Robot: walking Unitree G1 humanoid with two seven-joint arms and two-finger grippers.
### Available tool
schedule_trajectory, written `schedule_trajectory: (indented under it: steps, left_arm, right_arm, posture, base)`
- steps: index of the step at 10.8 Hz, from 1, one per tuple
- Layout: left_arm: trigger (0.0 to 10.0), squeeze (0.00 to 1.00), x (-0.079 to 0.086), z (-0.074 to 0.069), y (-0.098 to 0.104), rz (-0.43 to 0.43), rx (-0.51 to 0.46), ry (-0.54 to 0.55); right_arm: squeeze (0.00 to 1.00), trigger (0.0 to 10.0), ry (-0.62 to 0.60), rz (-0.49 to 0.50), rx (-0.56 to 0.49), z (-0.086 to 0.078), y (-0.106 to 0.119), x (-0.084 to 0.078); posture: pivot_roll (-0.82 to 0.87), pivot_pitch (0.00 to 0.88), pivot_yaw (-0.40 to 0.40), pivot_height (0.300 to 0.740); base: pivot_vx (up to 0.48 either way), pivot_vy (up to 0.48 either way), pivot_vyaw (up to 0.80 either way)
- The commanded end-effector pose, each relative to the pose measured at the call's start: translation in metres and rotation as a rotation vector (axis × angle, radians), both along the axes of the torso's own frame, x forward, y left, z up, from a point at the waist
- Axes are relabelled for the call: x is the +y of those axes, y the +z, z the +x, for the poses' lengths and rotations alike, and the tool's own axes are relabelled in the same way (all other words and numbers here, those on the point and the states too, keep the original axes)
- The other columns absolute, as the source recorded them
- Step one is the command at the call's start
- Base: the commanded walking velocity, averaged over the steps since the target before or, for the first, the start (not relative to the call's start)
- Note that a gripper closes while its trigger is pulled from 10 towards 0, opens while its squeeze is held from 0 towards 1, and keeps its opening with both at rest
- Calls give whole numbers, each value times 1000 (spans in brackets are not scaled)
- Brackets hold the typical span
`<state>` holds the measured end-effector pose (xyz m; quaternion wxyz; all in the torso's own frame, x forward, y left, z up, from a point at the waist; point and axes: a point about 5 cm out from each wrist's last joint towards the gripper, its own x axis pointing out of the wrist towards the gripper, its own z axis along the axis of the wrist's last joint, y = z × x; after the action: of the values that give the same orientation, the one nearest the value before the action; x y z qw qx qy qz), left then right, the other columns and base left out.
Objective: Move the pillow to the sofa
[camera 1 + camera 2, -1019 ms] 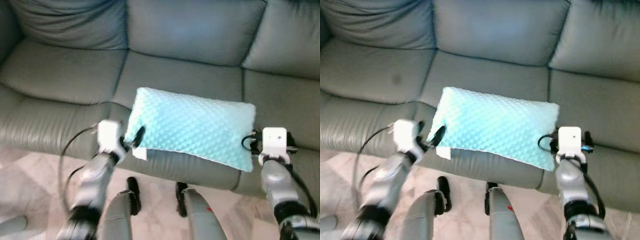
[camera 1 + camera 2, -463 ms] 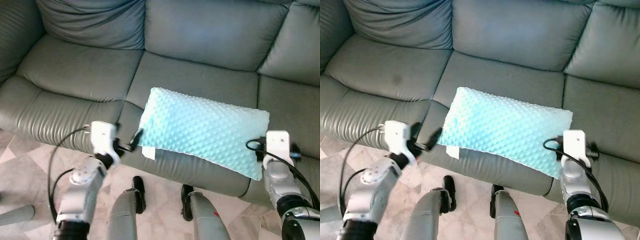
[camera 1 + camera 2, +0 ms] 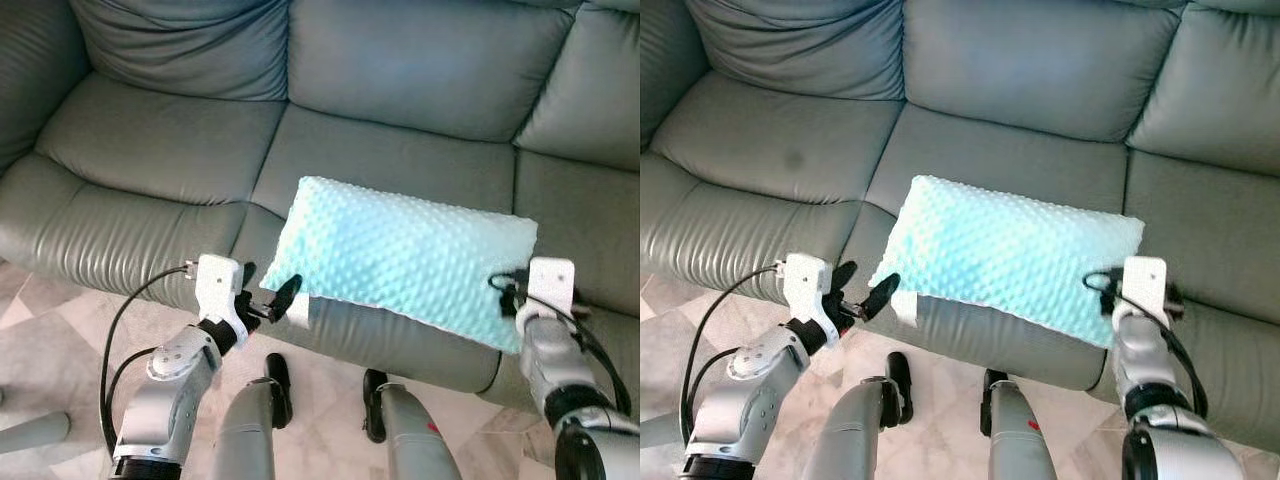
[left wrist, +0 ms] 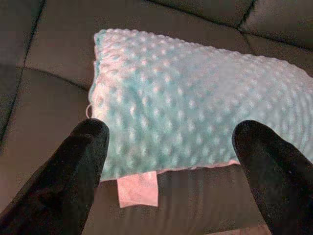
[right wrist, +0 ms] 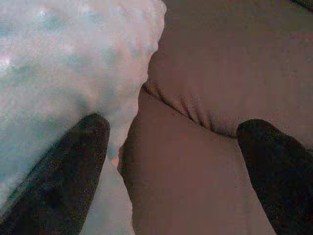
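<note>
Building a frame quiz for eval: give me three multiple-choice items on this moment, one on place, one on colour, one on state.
1. Where does the light blue dimpled pillow lie?
A. on the floor
B. on the middle seat of the grey leather sofa
C. on the sofa's backrest

2. What colour is the tag at the pillow's corner?
A. white
B. red
C. black

3. How stands the left gripper?
A. shut on the pillow
B. open, just off the pillow's corner
C. shut on the tag

Key: 1 B, the pillow rests across the seat's front edge. 2 A, the left wrist view shows a white tag. 3 B, the fingers are spread with the pillow beyond them.
</note>
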<state>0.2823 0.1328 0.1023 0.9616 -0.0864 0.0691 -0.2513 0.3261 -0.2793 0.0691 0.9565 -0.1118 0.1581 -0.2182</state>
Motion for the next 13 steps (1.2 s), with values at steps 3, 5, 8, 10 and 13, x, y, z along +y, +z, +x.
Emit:
schedule_trajectory:
  steps: [3,5,8,10,13]
  left_arm:
    - [10000,0,0,-9,-7,7,41,0]
    - [10000,0,-2,-9,-7,7,44,-6]
    - [10000,0,-3,-8,-8,13,47,-7]
    - [10000,0,-5,-9,-8,9,50,-12]
    - [10000,0,-5,-8,-8,7,49,-10]
  right_arm:
    - [0,10000,4,56,49,-9,-15,3]
    - [0,10000,15,88,56,-10,-20,6]
    - [0,10000,59,155,32,-8,-23,16]
    - [0,10000,69,116,36,-8,-21,17]
    - [0,10000,7,-180,70,-15,-13,-7]
  posture:
    - [22,420,99,740]
    - [21,423,101,740]
    - [22,422,100,740]
    - [23,420,99,740]
    - [8,418,91,740]
  base:
    - [0,0,0]
    - [0,0,0]
    - [0,0,0]
    - [0,0,0]
    - [0,0,0]
